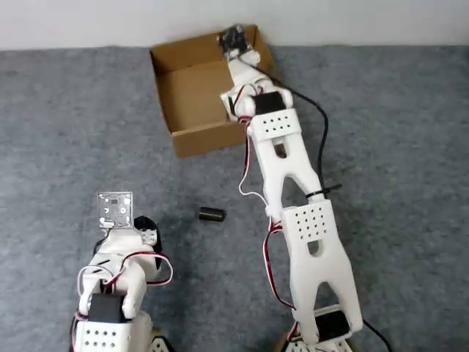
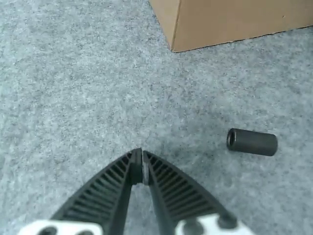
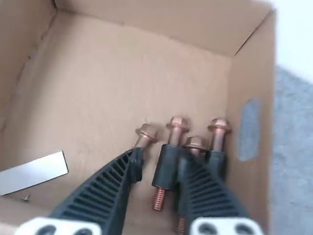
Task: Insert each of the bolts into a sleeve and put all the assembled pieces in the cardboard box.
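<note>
The right arm stretches across the grey, felt-like table (image 1: 73, 132) with its wrist over the far corner of the cardboard box (image 1: 183, 139). The right wrist view looks down into the box. There the right end effector (image 3: 161, 164) is partly open, with one black ribbed finger on each side of an assembled piece (image 3: 167, 164). This piece is a copper-coloured flanged hex bolt set through a black sleeve, and its threaded tip pokes out below. A small gap shows between the near finger and that sleeve, so nothing is clamped.

Four bolts (image 3: 219, 126) are bunched together in this corner of the box, heads toward the far wall. The outermost lies just beside the side wall, also in a black sleeve. One is partly behind a finger. Whether the bolt at the other fingertip sits in a sleeve cannot be told.

A white strip (image 3: 32, 172) lies flat on the box floor, well apart from the bolts, and any print on it is too blurred to read. A greyish oval patch (image 3: 249, 129) marks the side wall.

The left arm is folded back at the near edge of the table. The left end effector (image 2: 142, 169) is closed tip to tip on nothing, hanging just above the table. A loose sleeve (image 2: 252, 142) lies on its side on the table between the two arms. Its bore shows open at one end, and it is well short of the box.
</note>
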Controlling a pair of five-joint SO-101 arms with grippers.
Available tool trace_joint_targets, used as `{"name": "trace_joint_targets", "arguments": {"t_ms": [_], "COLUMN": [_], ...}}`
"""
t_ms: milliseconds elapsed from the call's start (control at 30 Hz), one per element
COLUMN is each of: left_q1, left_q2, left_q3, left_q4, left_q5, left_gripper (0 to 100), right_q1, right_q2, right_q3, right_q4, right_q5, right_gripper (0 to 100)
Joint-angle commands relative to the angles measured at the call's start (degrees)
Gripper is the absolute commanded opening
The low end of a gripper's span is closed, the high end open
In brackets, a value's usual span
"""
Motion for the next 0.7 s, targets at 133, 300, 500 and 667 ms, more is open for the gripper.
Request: {"name": "trace_joint_targets", "arguments": {"t_ms": [133,300,500,667], "left_q1": [-0.5,-0.5,-0.5,-0.5], "left_q2": [-0.4,-0.4,-0.4,-0.4], "left_q3": [-0.2,-0.2,-0.2,-0.2], "left_q4": [-1.8,-1.8,-1.8,-1.8], "left_q5": [-0.3,-0.3,-0.3,-0.3], "left_gripper": [1,1,1,1], "right_q1": [0.7,2.8,5.4,8.6], "right_q2": [-0.9,-3.4,-4.3,-3.8], "right_q3": [-19.2,-19.1,-19.1,-18.6], "right_q4": [20.6,32.2,38.5,38.6], "right_q5": [0.6,0.7,0.8,0.9], "right_gripper": [0.7,0.9,0.8,0.8]}}
